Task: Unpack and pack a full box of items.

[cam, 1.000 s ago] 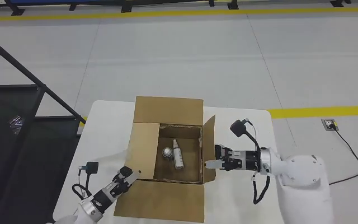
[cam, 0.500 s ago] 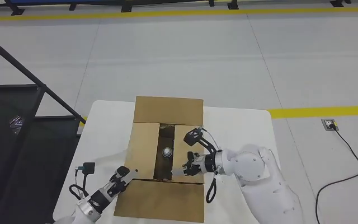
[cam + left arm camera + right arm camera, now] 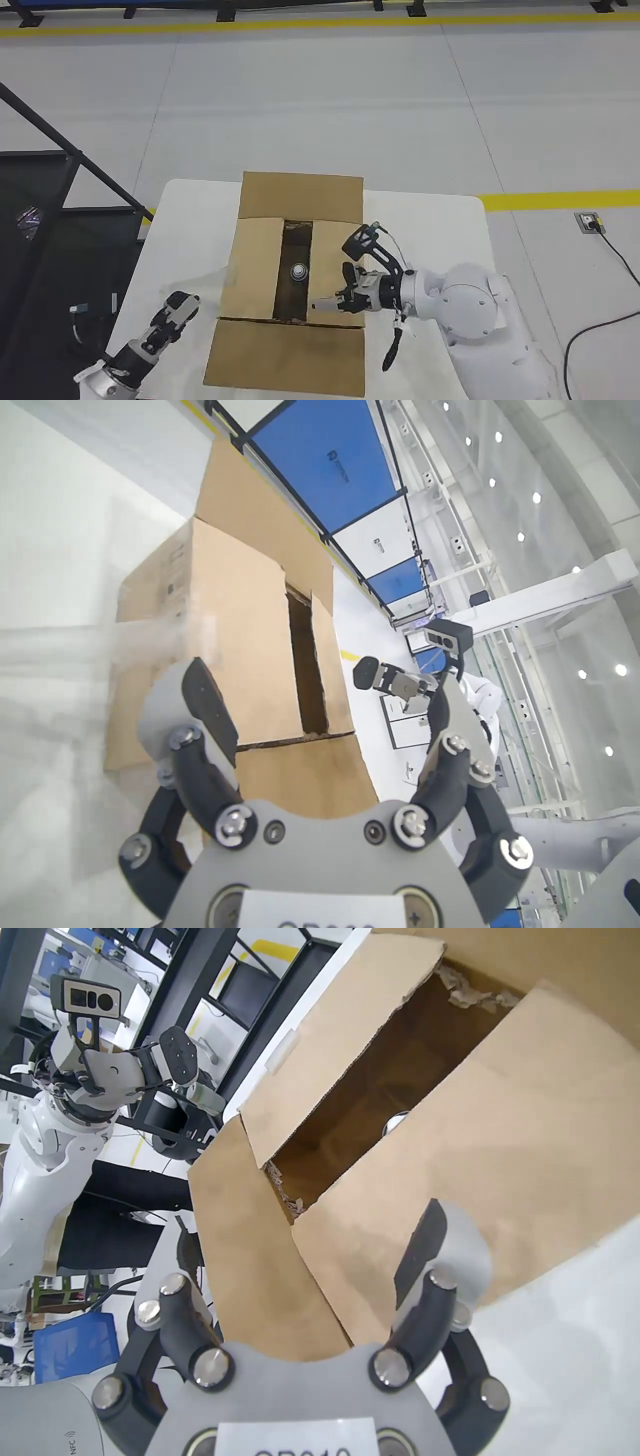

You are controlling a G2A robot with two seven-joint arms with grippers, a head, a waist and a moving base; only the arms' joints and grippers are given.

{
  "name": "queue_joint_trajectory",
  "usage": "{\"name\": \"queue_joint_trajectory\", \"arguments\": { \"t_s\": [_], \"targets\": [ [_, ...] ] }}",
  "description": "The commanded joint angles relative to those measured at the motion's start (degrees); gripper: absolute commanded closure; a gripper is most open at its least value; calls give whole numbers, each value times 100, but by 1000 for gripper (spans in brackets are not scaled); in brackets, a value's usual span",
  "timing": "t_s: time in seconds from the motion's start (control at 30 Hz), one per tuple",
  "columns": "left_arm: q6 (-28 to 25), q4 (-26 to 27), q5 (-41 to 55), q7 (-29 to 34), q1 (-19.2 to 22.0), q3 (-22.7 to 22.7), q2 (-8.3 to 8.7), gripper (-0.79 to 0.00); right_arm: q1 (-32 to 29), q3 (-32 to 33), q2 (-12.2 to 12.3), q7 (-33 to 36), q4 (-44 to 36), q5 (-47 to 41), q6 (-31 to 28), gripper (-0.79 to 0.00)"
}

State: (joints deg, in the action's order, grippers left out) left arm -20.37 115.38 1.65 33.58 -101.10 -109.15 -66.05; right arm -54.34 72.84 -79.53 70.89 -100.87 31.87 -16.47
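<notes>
The box (image 3: 300, 195) is sitting on the surface (image 3: 190, 220) with a can (image 3: 298, 271) inside, and the right gripper (image 3: 345, 297), fingers spread, is resting on its right flap (image 3: 332, 250), likely to fold it shut, while the left gripper (image 3: 183, 303) is hovering alongside, fingers released.

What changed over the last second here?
The right claw swung in over the cardboard box, folding its right flap down. The left claw pulled back from the box's near corner. Left flap, can and box kept their places.
</notes>
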Motion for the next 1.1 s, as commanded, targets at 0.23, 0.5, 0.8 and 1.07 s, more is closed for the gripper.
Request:
{"name": "queue_joint_trajectory", "arguments": {
  "t_s": [0.23,0.5,0.8,1.07],
  "targets": [
    [-189,-560,774,2603,-434,-711,200,-785,-82,27,9,-194,50,-52,34,-785],
    [-75,-874,606,4233,-18,-259,376,-785,-175,535,36,-1786,333,-200,1088,-785],
    [61,-836,1527,4283,300,41,433,-785,417,259,-40,-3161,1400,226,2076,-785],
    [67,-501,1771,3481,288,31,435,-785,1453,-62,-167,-3667,3419,-399,1393,-785]
  ]
}}
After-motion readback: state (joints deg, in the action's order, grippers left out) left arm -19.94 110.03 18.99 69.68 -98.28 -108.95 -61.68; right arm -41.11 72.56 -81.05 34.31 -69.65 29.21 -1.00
